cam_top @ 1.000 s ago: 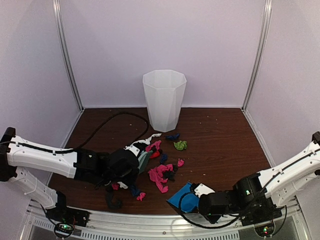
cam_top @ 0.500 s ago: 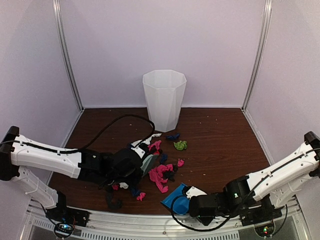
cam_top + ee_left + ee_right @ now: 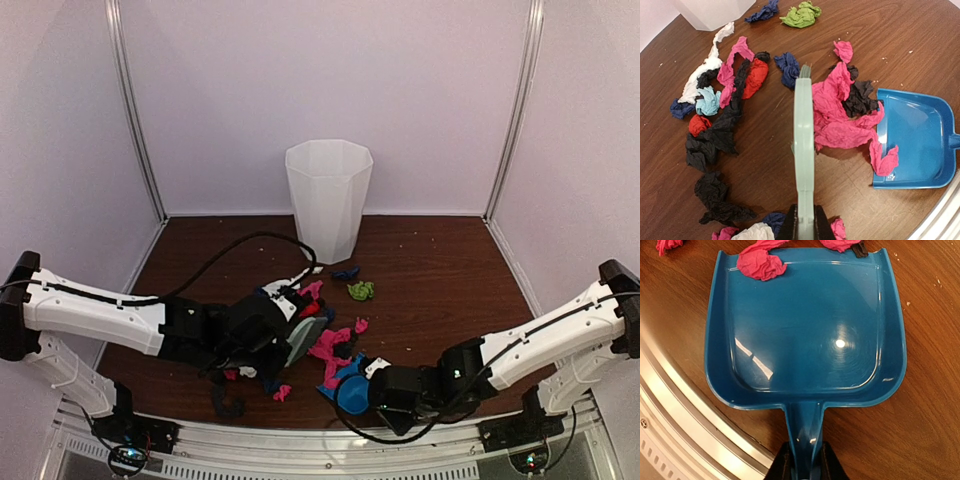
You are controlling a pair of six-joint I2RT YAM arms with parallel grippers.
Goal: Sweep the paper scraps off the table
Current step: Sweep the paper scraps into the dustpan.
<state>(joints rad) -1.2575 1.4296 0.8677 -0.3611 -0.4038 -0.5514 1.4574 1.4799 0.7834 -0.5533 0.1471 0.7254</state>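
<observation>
The paper scraps lie in a loose pile on the table (image 3: 440, 270). A large pink wad (image 3: 840, 120) with black bits lies between the mint-green brush (image 3: 803, 150) and the blue dustpan (image 3: 915, 145), its ends over the pan's lip. Black, red, white and navy scraps (image 3: 715, 140) lie left of the brush. My left gripper (image 3: 804, 227) is shut on the brush handle. My right gripper (image 3: 804, 465) is shut on the dustpan (image 3: 805, 330) handle. One pink scrap (image 3: 761, 264) rests on the pan's front lip. From above, the brush (image 3: 305, 340) and dustpan (image 3: 350, 390) flank the pink scraps (image 3: 330, 345).
A white bin (image 3: 327, 200) stands at the back centre. A green wad (image 3: 360, 290) and a navy scrap (image 3: 345, 272) lie in front of it. A black cable (image 3: 230, 250) loops from the left arm. The metal rail (image 3: 680, 405) runs just beside the dustpan.
The right arm has slid the dustpan left up to the pink pile. The left arm has moved the brush right, pushing pink scraps toward the pan.
</observation>
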